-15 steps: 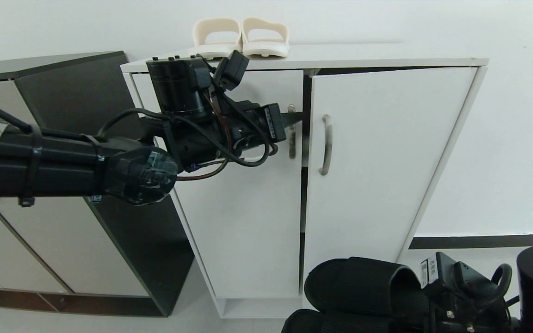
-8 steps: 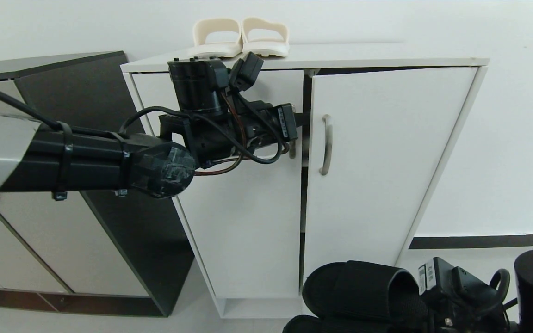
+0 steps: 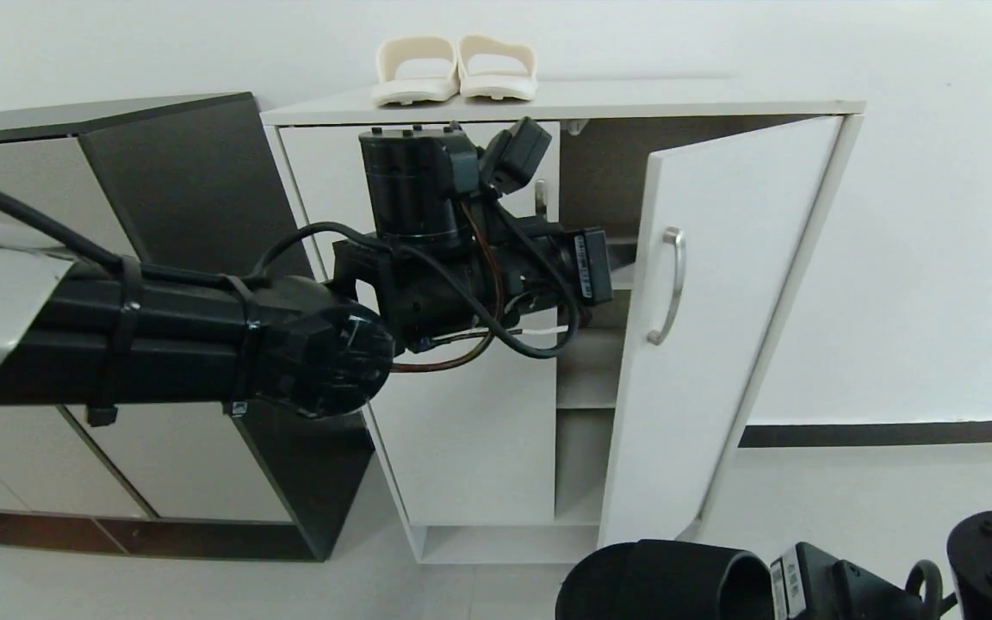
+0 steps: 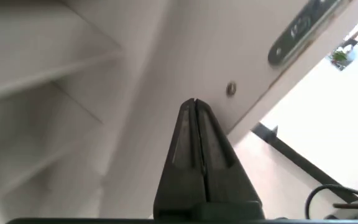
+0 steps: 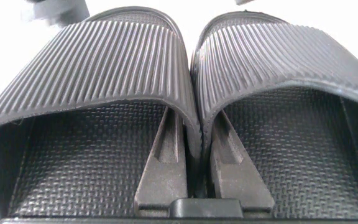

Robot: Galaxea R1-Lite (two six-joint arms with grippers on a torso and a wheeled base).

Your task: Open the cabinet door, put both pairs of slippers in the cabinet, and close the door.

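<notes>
The white cabinet has its right door swung partly open and its left door closed. My left gripper sits in the opening behind the right door's edge. In the left wrist view my left gripper is shut and empty, its tip against the door's inner face. A cream pair of slippers lies on the cabinet top. My right gripper is shut on the touching inner walls of the black slippers, held low in front of the cabinet.
A dark cabinet stands right beside the white one on its left. Shelves show inside the opening. The open door's handle juts toward me. Bare floor lies to the right below a black baseboard.
The right door has swung from nearly closed to partly open, with my left gripper moving right behind its edge. The head view shifted, and the black slippers sit lower in it.
</notes>
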